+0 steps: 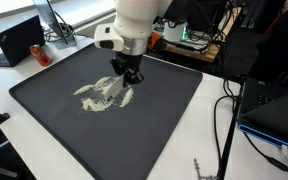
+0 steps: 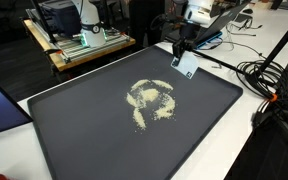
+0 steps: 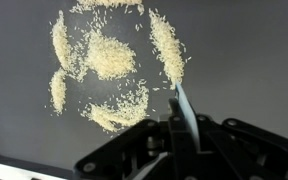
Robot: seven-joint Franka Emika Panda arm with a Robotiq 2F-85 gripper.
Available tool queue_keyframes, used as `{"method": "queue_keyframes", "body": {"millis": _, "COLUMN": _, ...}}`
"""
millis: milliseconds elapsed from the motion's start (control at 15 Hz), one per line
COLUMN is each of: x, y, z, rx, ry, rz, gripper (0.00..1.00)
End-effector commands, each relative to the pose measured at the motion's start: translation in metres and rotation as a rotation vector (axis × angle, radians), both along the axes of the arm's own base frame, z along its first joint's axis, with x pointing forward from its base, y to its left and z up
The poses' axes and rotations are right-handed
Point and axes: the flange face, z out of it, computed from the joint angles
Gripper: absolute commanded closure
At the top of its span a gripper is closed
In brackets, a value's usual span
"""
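Gripper (image 2: 181, 54): jaws shut on a thin card (image 2: 186, 68), edge down. Rice (image 2: 152, 100): loose clumps on dark tray (image 2: 74, 125), just beside the card.

Beneath your jaws you see a matt dark tray (image 1: 174, 100); ahead, dry pale grains (image 3: 109, 58); between them, a thin smooth card (image 3: 182, 110).

White arm (image 1: 134, 25) reaching down, wrist vertical, jaws clamped
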Motion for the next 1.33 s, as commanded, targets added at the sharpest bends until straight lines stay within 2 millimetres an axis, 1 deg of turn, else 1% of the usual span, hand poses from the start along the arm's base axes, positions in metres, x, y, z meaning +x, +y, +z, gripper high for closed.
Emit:
{"method": "queue_keyframes", "body": {"millis": 0, "x": -0.040, "y": -0.027, "z": 0.029, "rx": 0.096, "ry": -0.017, "rz": -0.017, "gripper": 0.99}}
{"method": "queue_keyframes", "body": {"millis": 333, "x": -0.073, "y": -0.063, "z": 0.060, "rx": 0.197, "ry": -0.068, "rz": -0.065, "gripper": 0.99}}
{"method": "queue_keyframes", "body": {"millis": 533, "x": -0.096, "y": -0.088, "z": 0.073, "rx": 0.249, "ry": -0.127, "rz": -0.120, "gripper": 0.99}}
{"method": "queue_keyframes", "body": {"millis": 733, "x": -0.116, "y": -0.119, "z": 0.079, "rx": 0.309, "ry": -0.204, "rz": -0.219, "gripper": 0.99}}
{"method": "queue_keyframes", "body": {"millis": 933, "x": -0.132, "y": -0.149, "z": 0.078, "rx": 0.348, "ry": -0.263, "rz": -0.320, "gripper": 0.99}}
{"method": "queue_keyframes", "body": {"millis": 1000, "x": -0.112, "y": -0.135, "z": 0.074, "rx": 0.315, "ry": -0.223, "rz": -0.266, "gripper": 0.96}}
{"method": "queue_keyframes", "body": {"millis": 1133, "x": -0.122, "y": -0.150, "z": 0.073, "rx": 0.322, "ry": -0.241, "rz": -0.297, "gripper": 0.96}}
{"method": "queue_keyframes", "body": {"millis": 1267, "x": -0.125, "y": -0.151, "z": 0.073, "rx": 0.325, "ry": -0.244, "rz": -0.303, "gripper": 0.96}}
